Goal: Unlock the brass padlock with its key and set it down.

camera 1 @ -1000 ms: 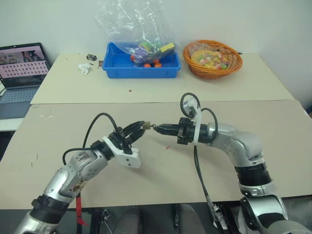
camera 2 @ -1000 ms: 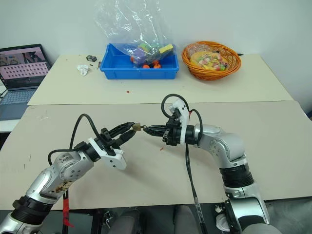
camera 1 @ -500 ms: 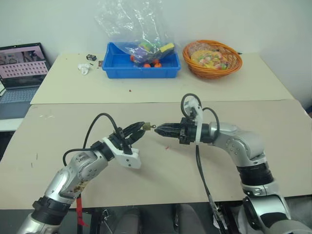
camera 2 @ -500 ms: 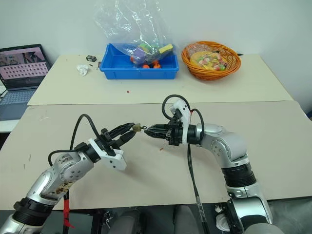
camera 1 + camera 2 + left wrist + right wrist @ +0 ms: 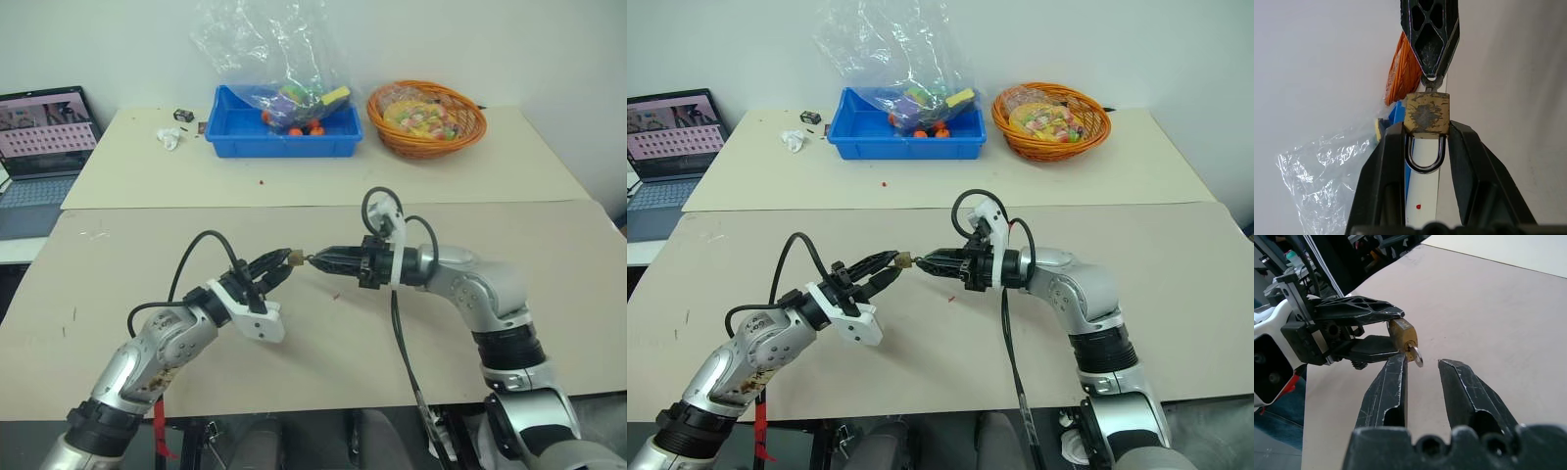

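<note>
While no writing reads, left hand pinching brass padlock, key inserted

key blade hidden inside brass padlock; laptop cut off by edge

Bright, even, soft-shadowed indoor light

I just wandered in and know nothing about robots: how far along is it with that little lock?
Done: the left gripper is shut on the padlock, and the key sits in it. In hand: the right gripper has open fingers around the key, apparently about to turn it. Left: the shackle looks closed, and the lock must still go on the table.
</note>
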### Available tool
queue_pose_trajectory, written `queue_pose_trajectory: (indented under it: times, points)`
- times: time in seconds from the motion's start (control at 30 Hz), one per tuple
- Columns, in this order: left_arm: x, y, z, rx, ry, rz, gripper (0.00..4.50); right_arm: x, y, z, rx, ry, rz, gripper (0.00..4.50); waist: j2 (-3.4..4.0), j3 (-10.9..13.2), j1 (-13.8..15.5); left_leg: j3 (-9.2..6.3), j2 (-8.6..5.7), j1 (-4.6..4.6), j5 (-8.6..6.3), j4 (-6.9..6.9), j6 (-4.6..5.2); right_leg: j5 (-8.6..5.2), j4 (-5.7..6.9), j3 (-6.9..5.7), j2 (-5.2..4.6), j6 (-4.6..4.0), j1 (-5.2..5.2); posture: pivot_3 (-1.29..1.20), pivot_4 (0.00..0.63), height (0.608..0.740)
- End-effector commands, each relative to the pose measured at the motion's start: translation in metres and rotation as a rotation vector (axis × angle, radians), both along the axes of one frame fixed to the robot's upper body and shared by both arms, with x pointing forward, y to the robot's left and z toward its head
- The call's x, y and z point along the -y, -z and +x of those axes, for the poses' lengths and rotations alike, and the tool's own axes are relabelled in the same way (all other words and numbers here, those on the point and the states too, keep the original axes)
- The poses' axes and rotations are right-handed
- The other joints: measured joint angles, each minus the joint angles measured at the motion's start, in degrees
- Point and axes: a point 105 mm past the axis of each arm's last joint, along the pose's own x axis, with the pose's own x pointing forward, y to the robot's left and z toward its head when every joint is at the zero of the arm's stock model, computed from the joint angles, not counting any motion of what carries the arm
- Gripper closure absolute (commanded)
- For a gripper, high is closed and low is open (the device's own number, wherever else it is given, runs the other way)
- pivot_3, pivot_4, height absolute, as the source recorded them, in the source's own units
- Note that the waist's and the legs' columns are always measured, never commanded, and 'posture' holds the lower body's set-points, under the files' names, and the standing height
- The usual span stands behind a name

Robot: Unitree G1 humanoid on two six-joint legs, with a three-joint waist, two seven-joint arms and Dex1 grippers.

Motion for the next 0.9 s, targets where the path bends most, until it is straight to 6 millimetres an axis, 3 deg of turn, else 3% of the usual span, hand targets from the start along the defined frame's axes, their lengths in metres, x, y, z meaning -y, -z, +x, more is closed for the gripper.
queue_pose_trajectory:
  times: [0.03,0.63,0.67,0.77,0.9]
  points:
    - [0.0013,-0.0155,-0.005,0.054,0.014,-0.025,3.76,-0.0011,-0.0151,0.001,0.064,-0.012,0.03,3.1,0.0,0.0,0.0,0.0,0.0,0.0,0.0,0.0,0.0,0.0,0.0,0.0,0.0,0.0,0.0,0.0,0.15,0.728]
    - [0.0013,-0.0152,-0.0052,0.05,0.012,-0.03,3.76,-0.0042,-0.0178,-0.0018,0.048,-0.024,0.057,3.1,0.01,0.0,0.0,0.0,0.0,0.0,0.0,0.02,-0.01,0.0,0.02,0.0,0.0,0.0,0.0,0.0,0.15,0.728]
    - [0.0013,-0.0152,-0.0051,0.05,0.012,-0.029,3.76,-0.0043,-0.0183,-0.0021,0.049,-0.026,0.059,3.62,0.01,0.0,0.0,0.0,0.0,0.0,0.0,0.01,-0.01,0.0,0.02,0.0,0.0,0.0,0.0,0.0,0.15,0.728]
    - [0.0015,-0.0151,-0.0053,0.048,0.013,-0.03,3.76,-0.0055,-0.0208,-0.0032,0.051,-0.032,0.066,4.44,0.01,0.0,0.0,0.0,0.0,0.0,0.0,0.01,-0.01,0.0,0.02,0.0,0.0,0.0,0.0,0.0,0.15,0.728]
    - [0.0013,-0.0153,-0.0054,0.046,0.011,-0.032,3.76,-0.0062,-0.0223,-0.0042,0.05,-0.037,0.071,4.44,0.01,0.0,0.0,0.0,0.0,0.0,0.01,0.02,-0.01,0.0,0.02,0.0,0.0,0.0,0.0,0.0,0.15,0.728]
